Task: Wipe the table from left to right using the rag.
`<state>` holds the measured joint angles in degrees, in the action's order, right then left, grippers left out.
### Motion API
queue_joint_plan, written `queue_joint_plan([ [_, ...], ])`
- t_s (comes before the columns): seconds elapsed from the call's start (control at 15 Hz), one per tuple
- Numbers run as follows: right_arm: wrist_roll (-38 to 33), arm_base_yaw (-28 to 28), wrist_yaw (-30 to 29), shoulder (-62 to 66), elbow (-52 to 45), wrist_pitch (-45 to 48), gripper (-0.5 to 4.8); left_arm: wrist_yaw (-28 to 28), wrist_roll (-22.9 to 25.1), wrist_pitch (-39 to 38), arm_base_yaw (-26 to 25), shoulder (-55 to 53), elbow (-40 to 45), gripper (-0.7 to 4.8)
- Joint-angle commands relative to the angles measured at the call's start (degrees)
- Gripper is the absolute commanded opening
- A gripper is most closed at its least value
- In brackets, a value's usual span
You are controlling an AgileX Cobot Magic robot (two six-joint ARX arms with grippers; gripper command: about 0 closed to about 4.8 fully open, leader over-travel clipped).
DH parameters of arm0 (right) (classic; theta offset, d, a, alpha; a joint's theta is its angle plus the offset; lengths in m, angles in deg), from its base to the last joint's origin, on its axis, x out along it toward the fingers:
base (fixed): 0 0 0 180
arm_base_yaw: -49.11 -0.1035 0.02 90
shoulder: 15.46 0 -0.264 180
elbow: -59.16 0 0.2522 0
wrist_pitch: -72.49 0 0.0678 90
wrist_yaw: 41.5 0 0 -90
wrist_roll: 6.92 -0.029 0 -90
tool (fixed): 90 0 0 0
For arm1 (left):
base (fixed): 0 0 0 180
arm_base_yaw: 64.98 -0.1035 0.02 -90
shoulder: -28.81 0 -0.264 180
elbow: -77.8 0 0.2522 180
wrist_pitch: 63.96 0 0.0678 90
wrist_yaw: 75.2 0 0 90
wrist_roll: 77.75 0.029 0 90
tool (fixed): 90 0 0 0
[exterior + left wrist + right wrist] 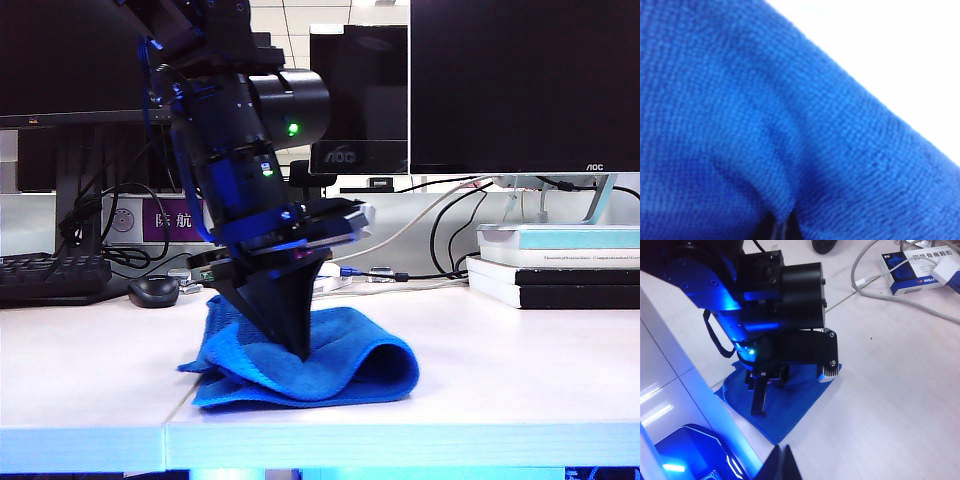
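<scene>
Left tool (298, 345) pointing down, clenched on pinch of blue rag (340, 365), pressing it onto pale tabletop (500, 370). Rag lying bunched in rounded folds near front edge, left of centre in outside view; keyboard, mouse, books behind. My right tool (782, 460) hanging back over tabletop, seemingly closed, holding nothing. Doing step well: keeping downward pressure even, dragging rightward slowly, avoiding fold rolling under.

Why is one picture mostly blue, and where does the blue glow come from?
Left wrist view: the rag sits close to the lens, so it fills most of the frame. Right wrist view: blue lamps on the left arm tint the glossy table. Exterior view: bright backlight, dark arm.
</scene>
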<state>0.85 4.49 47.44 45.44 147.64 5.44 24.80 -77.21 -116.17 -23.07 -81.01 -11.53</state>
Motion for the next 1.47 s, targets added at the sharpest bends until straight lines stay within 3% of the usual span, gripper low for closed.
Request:
queue_joint_plan([
  [0.07, -0.3, -0.1, 0.1, -0.2, 0.3, 2.5, -0.04, 0.6, -0.4, 0.7, 1.5, -2.1, 0.6, -0.06],
  [0.53, -1.9, -0.1, 0.1, -0.2, 1.2, 3.4, -0.04, 1.4, -1.7, 2.6, 3.8, -3.7, -2.6, -0.06],
  [1.47, -2.1, 0.0, 0.1, -1.8, 1.3, 1.2, -0.04, 4.5, -2.9, -2.5, 12.4, -21.1, -27.5, -0.06],
])
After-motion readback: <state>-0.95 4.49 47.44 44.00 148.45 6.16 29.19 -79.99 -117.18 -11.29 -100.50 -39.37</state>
